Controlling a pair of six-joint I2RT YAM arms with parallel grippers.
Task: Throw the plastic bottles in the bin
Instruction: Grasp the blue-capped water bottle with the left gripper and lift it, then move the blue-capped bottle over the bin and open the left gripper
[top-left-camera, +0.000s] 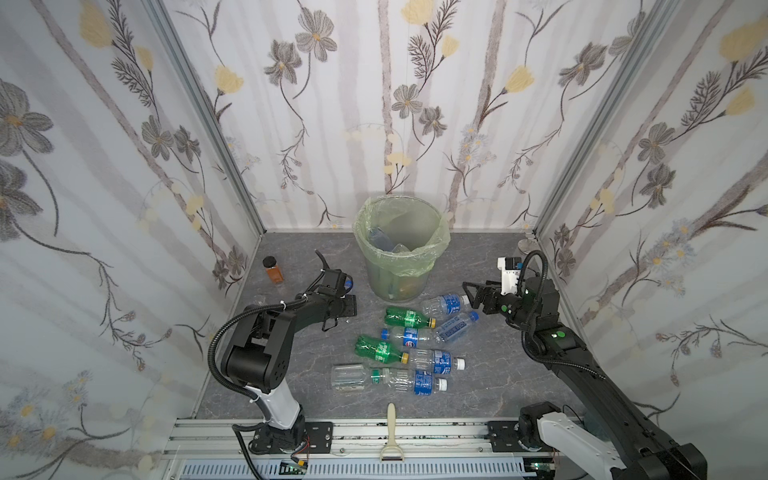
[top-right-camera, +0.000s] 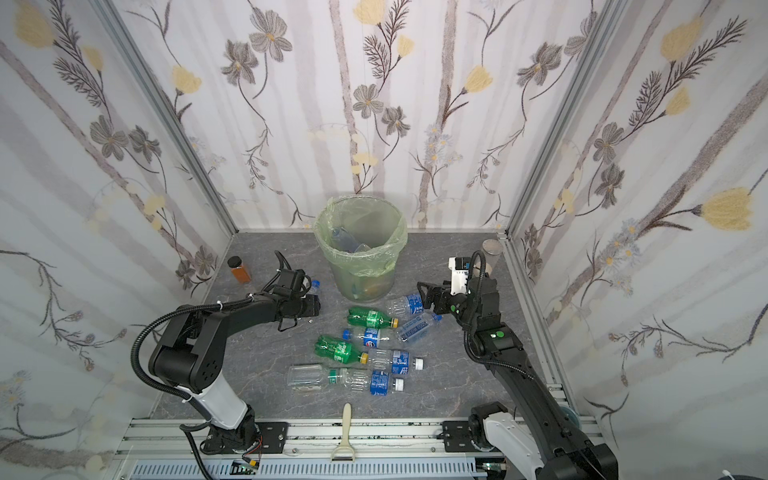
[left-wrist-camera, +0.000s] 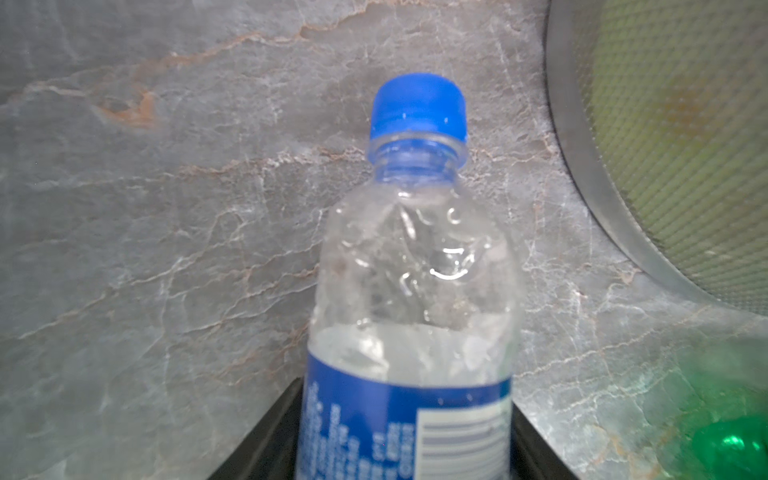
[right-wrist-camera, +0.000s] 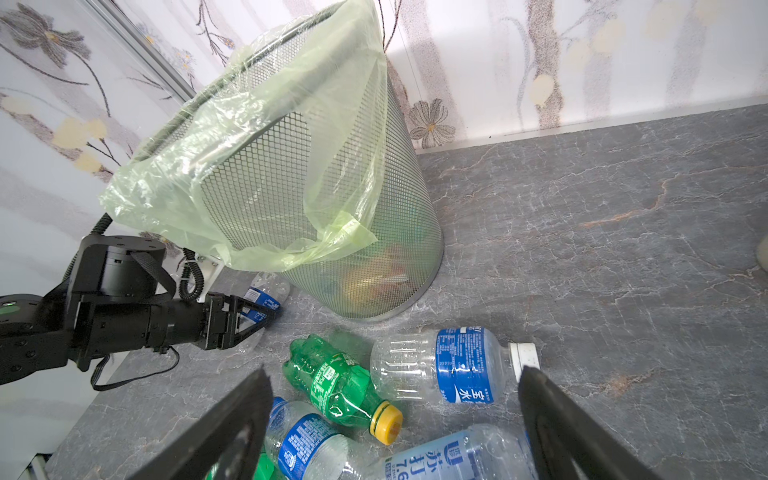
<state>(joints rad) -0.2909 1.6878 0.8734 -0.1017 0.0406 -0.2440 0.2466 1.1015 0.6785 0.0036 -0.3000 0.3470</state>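
The left hand is down on the bench just left of the bin. Its fingers sit against either side of the blue label of a blue-capped bottle and are clamped across its width. That is probably the sensible hold, since a round body would slip out of a lengthwise pinch. This bottle lies flat with its long axis running near to far and its cap pointing at the far wall; it looks to be resting on the bench, not yet lifted. The right hand hovers with its fingers wide apart and nothing between them, over a white-capped bottle that lies left to right, cap to the right. It seems lined up to straddle that bottle's body along its length, not across its width. Beside it a green bottle also lies on its side with its yellow cap to the right, and several more lie nearer. The bin stands upright at the far middle, mouth up, with a few bottles already inside — so each one will likely need lifting above the rim.
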